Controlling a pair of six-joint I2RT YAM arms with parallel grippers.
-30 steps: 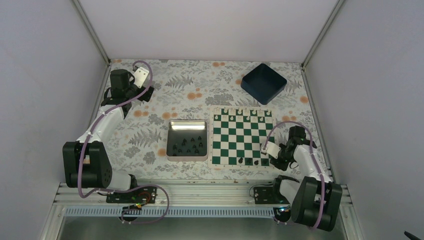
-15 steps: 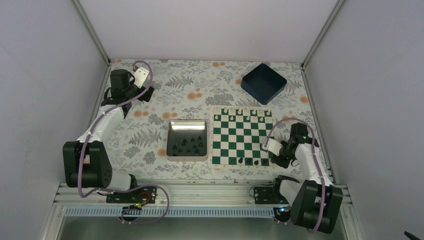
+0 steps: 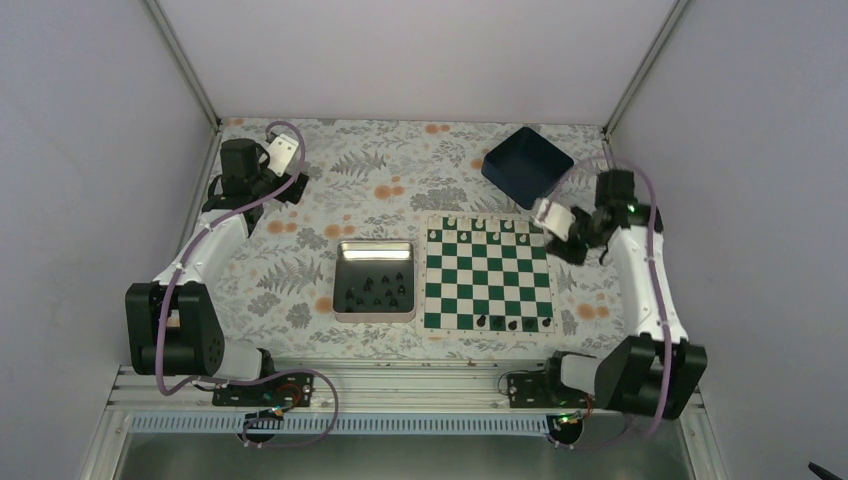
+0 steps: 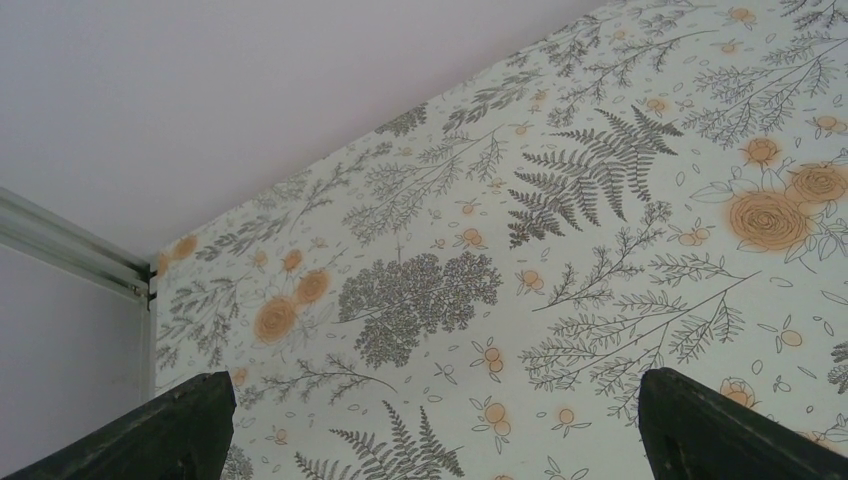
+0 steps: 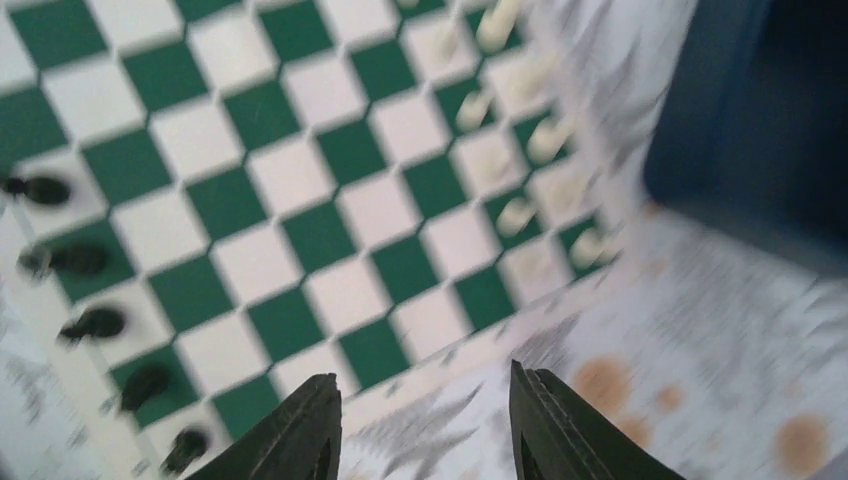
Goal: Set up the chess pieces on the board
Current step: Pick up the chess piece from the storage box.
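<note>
Green-checked board (image 3: 487, 275) carries a few chess pieces (image 3: 513, 325); right fingers (image 5: 300, 430) parted, empty; left fingers (image 4: 170, 430) spread wide.

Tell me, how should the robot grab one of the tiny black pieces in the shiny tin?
Probably straight from above, since the walls of the tin block the sides. Pinch one black piece at the edge of the cluster across its narrow body. Standing or lying, I cannot tell.

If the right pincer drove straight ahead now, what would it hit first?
The right pincer would probably land on empty edge squares of the chessboard, short of the white pieces; blur leaves depth unclear.
</note>
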